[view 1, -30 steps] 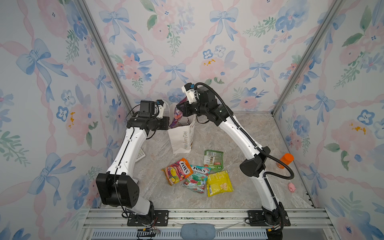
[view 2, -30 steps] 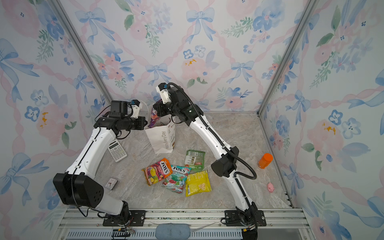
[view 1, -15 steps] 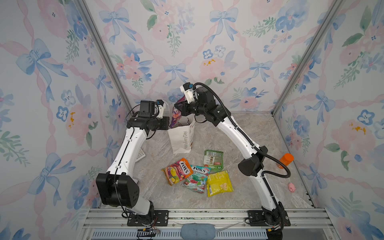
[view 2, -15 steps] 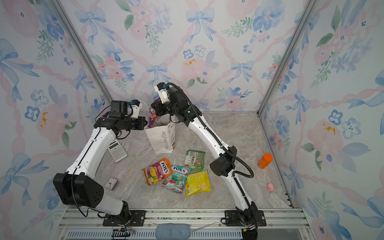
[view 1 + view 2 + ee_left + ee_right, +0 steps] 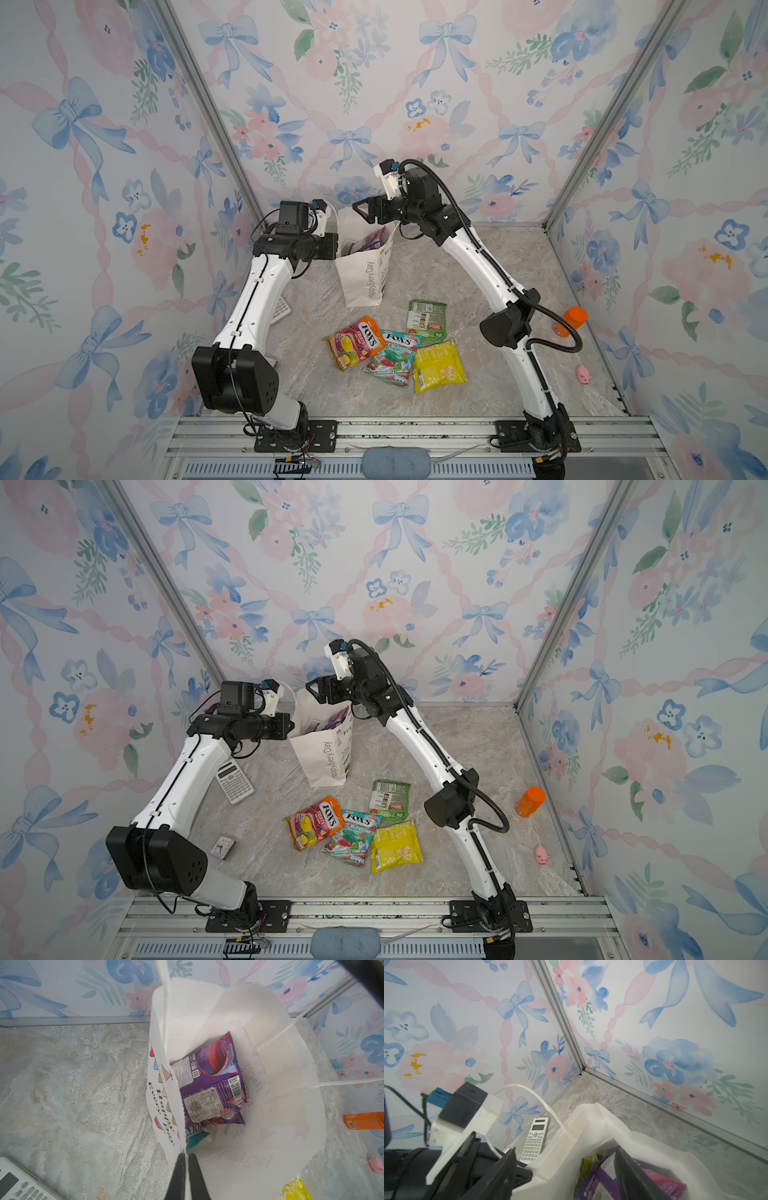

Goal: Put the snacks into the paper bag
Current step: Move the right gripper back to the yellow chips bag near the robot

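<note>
While the left tool [image 5: 185, 1160] pinches the rim of the paper bag [image 5: 365, 278] between closed jaws, holding its mouth wide, the right tool [image 5: 365, 209] hovers above that mouth with jaws spread and empty. The purple packet [image 5: 214, 1084] lies inside the bag. On the tabletop [image 5: 540, 266] in front of the bag wait the orange packet [image 5: 357, 340], teal packet [image 5: 395, 353], yellow packet [image 5: 438, 365] and green packet [image 5: 427, 318]. The right tool should rise straight up, clear of the cord handle [image 5: 529, 1095], before swinging to that pile. A steady pinch from the left tool should keep the bag from tipping.
</note>
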### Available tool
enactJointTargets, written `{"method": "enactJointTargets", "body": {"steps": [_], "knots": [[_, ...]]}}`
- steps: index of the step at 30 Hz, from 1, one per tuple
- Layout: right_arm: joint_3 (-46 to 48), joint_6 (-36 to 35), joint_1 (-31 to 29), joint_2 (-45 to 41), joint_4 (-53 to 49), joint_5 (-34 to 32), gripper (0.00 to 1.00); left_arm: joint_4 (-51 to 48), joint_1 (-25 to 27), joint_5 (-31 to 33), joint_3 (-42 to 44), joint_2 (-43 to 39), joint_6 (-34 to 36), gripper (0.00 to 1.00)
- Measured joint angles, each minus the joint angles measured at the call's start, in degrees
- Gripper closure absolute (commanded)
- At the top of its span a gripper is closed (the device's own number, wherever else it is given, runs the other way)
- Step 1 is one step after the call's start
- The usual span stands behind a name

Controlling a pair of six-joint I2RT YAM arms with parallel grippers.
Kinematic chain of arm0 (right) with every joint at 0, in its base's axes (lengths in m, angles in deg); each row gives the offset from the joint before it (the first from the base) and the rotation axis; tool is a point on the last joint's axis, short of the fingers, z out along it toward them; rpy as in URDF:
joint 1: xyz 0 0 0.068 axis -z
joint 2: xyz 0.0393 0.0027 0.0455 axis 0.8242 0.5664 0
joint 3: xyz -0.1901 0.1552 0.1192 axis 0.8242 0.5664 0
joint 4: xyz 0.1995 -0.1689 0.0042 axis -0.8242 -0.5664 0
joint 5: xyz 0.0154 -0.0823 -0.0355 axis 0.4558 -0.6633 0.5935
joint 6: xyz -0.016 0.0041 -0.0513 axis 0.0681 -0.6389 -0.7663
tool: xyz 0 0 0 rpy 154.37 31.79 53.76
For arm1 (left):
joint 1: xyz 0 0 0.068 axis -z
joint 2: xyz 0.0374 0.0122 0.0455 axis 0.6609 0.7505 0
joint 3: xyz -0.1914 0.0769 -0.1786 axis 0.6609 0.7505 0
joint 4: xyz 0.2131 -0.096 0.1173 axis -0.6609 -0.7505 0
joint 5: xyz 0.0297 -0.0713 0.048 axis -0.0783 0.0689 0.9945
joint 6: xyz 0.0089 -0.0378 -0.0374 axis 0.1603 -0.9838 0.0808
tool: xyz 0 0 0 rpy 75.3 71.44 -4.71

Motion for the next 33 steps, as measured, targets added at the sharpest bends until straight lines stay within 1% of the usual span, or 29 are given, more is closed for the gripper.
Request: {"method": "enactJointTargets", "body": {"steps": [9,12,15,17,22,26,28,31,33], "knots": [[9.9,-0.3,-1.4,-11.4,-0.3,3.1,0.21,0.0,0.0,0.0,0.0,0.0,0.0,1.00],[15.6,-1.7,-2.7,-15.8,-0.5,2.9,0.21,0.0,0.0,0.0,0.0,0.0,0.0,1.00],[25.4,-3.9,-4.2,-21.9,0.0,0.5,0.20,0.0,0.0,0.0,0.0,0.0,0.0,1.00],[34.3,-5.0,-4.7,-26.9,1.4,-2.0,0.19,0.0,0.0,0.0,0.0,0.0,0.0,1.00],[55.1,-4.8,-4.4,-38.7,5.0,-7.0,0.18,0.0,0.0,0.0,0.0,0.0,0.0,1.00],[70.1,-2.3,-3.0,-47.6,6.6,-10.2,0.17,0.0,0.0,0.0,0.0,0.0,0.0,1.00],[76.0,-0.8,-2.2,-50.8,6.9,-11.5,0.16,0.0,0.0,0.0,0.0,0.0,0.0,1.00],[84.5,2.7,-0.7,-54.5,7.3,-13.3,0.06,0.0,0.0,0.0,0.0,0.0,0.0,1.00],[90.1,5.0,0.3,-56.6,7.6,-14.1,0.03,0.0,0.0,0.0,0.0,0.0,0.0,1.00]]}}
